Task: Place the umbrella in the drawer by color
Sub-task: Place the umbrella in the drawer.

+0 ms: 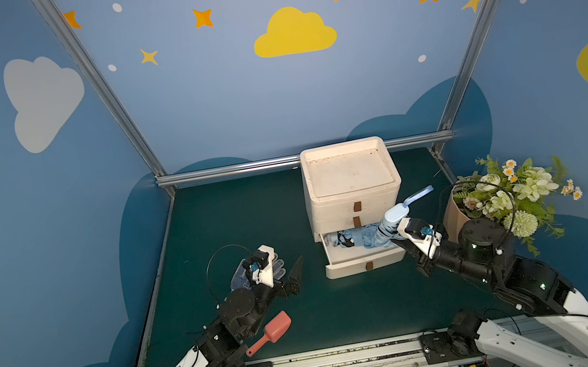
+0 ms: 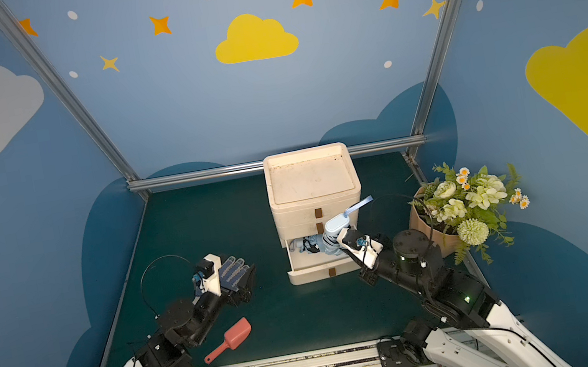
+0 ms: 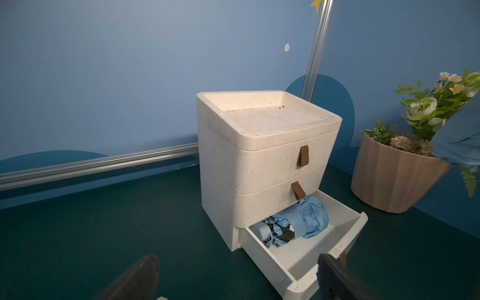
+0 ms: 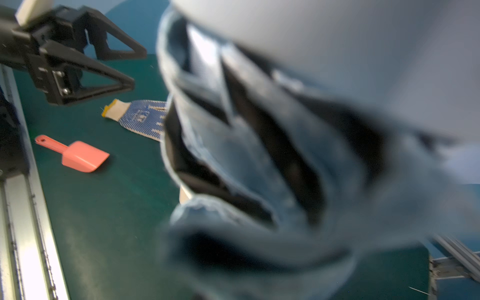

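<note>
In a top view the right gripper [image 1: 395,236] pinches the blue umbrella [image 1: 368,237], its canopy above the open bottom drawer [image 1: 362,264], nearer the table's [image 1: 230,223] right edge. Left wrist view: left gripper [image 3: 233,280] spread wide, clear of the umbrella. Right wrist view: blurred umbrella folds, close up.

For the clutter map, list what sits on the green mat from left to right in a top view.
In order: pink plastic scoop → white three-drawer cabinet → tan ribbed pot of artificial flowers. Left out for overlap: the blue dotted glove, the light blue folded umbrella.
</note>
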You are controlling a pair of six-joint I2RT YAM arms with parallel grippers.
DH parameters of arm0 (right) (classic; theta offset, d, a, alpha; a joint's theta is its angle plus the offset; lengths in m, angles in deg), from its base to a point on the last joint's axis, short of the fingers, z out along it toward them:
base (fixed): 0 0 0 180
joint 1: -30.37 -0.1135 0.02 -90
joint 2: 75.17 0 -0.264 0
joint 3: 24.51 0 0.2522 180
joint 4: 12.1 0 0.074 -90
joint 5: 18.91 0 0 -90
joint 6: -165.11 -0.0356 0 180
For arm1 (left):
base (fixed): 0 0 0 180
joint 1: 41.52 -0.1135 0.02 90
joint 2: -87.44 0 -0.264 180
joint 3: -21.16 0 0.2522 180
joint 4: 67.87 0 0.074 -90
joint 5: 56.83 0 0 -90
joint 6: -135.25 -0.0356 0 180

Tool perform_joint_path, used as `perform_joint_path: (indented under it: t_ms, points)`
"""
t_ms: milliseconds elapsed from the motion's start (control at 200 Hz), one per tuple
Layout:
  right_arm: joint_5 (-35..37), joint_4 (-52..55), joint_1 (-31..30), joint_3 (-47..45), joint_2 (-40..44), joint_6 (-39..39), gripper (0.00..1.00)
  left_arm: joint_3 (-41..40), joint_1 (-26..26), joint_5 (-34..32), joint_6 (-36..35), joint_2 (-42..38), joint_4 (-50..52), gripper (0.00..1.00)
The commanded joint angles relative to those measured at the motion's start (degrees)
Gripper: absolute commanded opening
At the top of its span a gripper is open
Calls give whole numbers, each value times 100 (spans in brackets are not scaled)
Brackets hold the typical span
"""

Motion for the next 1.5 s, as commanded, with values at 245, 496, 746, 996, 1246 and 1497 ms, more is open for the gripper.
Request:
perform_joint_path:
  t_ms: [245, 496, 746, 996, 1246, 1497]
  points:
    - [1268, 1366, -46, 1105, -1296, 1327, 0, -366, -30, -686, 52, -857, -8, 100]
    - [1787, 1599, -208, 1113, -1704, 1808, 0, -501, -76, -822, 111, -806, -183, 100]
    - [2460, 1992, -458, 1182, -2274, 2360, 0, -459, -204, -654, 256, -385, -239, 100]
    - [3053, 2227, -654, 1252, -2999, 2613, 0, -444, -274, -673, 320, -443, -90, 100]
    - [3678, 2396, -803, 1410, -4101, 2633, 0, -586, -315, -743, 389, -865, -61, 100]
    - [4292, 2331, -837, 1939, -5530, 2516, 0, -576, -328, -736, 476, -993, 20, 100]
